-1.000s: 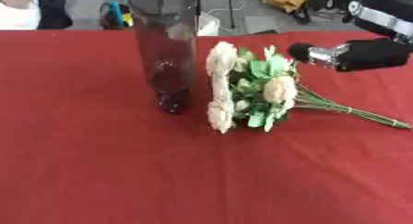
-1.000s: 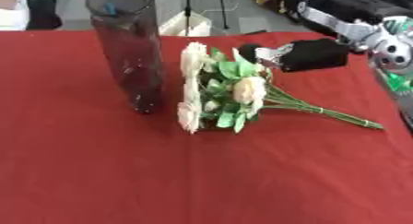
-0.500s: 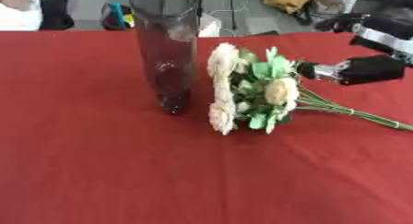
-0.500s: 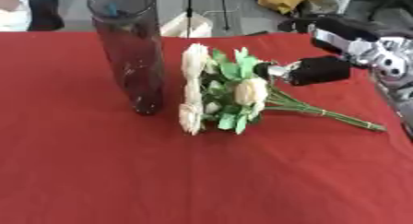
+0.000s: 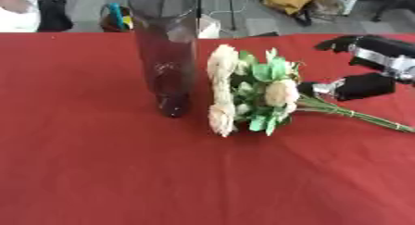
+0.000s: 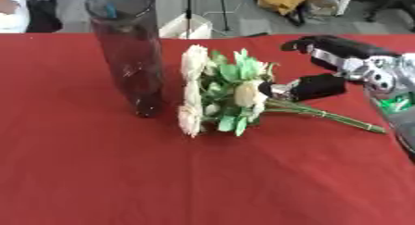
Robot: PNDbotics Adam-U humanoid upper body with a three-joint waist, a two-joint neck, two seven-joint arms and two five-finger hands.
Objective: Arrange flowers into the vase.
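Right hand beside a laid bouquet, vase upright to its left.

Right hand (image 6: 328, 66): enters from the right of the frame, fingers spread open, upper fingers extended above the stems, thumb (image 6: 312, 87) low and just beside the flower heads; whether it touches them cannot be told. Since a second ago the hand has drawn rightward and lowered toward the stems. Left hand: not in view. Bouquet (image 5: 251, 90): cream blooms and green leaves, lying flat at centre frame on the red surface (image 5: 105, 168); long axis runs from blooms at centre out to stem ends (image 5: 381, 122) at the right edge, slanting slightly downward. Position unchanged. Vase (image 5: 166, 57): tall, dark, clear glass, upright at upper left of centre, just beside the blooms, empty of flowers.
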